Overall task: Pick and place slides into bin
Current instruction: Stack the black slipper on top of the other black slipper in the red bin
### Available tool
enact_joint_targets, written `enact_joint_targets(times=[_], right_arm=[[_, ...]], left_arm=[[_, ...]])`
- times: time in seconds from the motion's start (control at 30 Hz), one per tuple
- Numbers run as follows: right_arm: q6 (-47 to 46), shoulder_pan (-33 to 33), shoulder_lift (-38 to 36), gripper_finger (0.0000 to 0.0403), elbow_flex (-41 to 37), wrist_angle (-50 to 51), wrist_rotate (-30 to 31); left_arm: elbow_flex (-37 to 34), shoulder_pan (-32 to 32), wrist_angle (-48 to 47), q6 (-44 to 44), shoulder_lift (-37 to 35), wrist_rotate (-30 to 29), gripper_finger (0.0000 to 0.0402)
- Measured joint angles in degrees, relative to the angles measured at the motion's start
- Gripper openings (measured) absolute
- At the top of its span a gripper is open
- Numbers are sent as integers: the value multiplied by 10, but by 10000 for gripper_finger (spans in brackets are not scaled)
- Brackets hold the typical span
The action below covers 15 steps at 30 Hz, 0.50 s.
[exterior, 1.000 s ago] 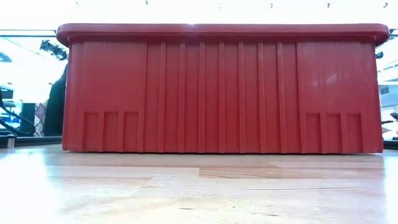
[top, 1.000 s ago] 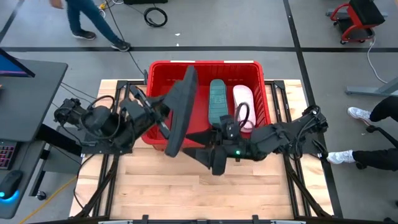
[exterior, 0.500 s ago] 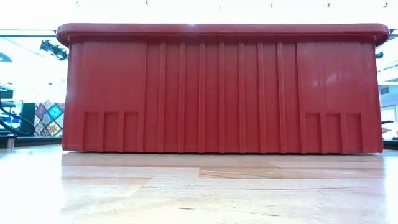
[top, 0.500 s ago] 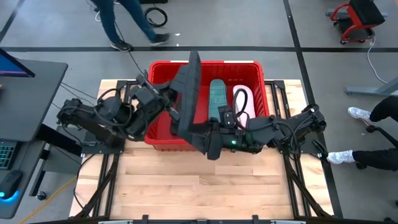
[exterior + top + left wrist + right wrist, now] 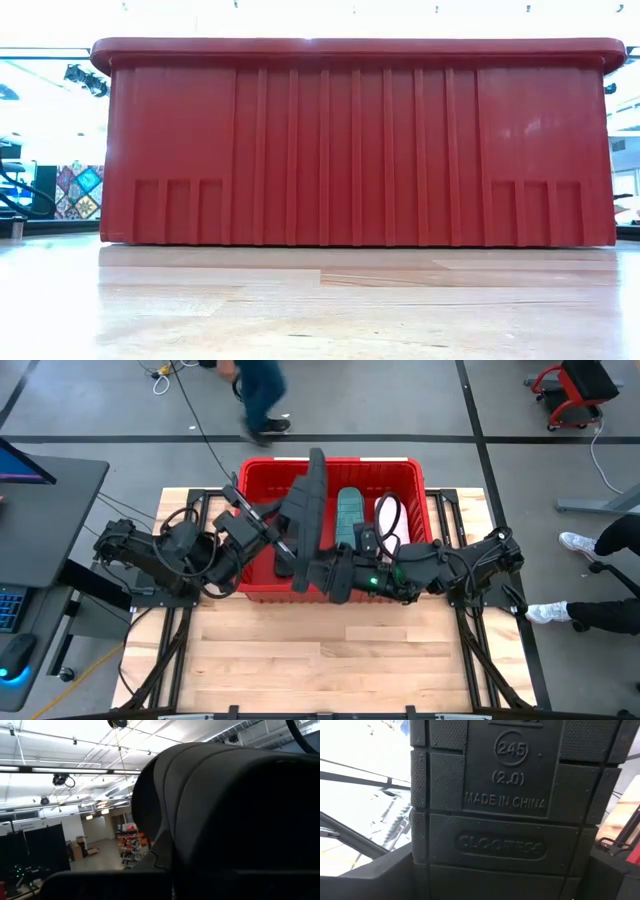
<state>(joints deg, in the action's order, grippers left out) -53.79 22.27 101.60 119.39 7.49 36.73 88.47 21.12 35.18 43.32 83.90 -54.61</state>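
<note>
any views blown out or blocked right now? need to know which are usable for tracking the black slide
High view: evenly lit, black slide clear above the bin. Low view: the bin's wall fills the frame, windows behind blown out white, slide hidden. Left wrist view: slide's strap is a dark, underexposed mass against bright ceiling lights. Right wrist view: sole fills the frame, moulded text readable, background overexposed.

Both dark arms reach inward over the table's far half: the left gripper pinched tight, wrist angled toward the centre, and the right gripper (fingers spread wide) stretched leftward, forearm nearly level.
</note>
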Motion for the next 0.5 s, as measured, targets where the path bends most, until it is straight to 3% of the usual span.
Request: enact_joint_targets(times=[0.17,0.4,0.5], right_arm=[[7,-2,0,391,0,0,4],[17,-3,-1,325,1,0,11],[32,-4,-2,320,2,-1,16]], left_arm=[[0,-2,1,0,0,-13,35],[5,-2,-3,-5,0,-21,67],[16,11,-30,-6,-10,-22,94]])
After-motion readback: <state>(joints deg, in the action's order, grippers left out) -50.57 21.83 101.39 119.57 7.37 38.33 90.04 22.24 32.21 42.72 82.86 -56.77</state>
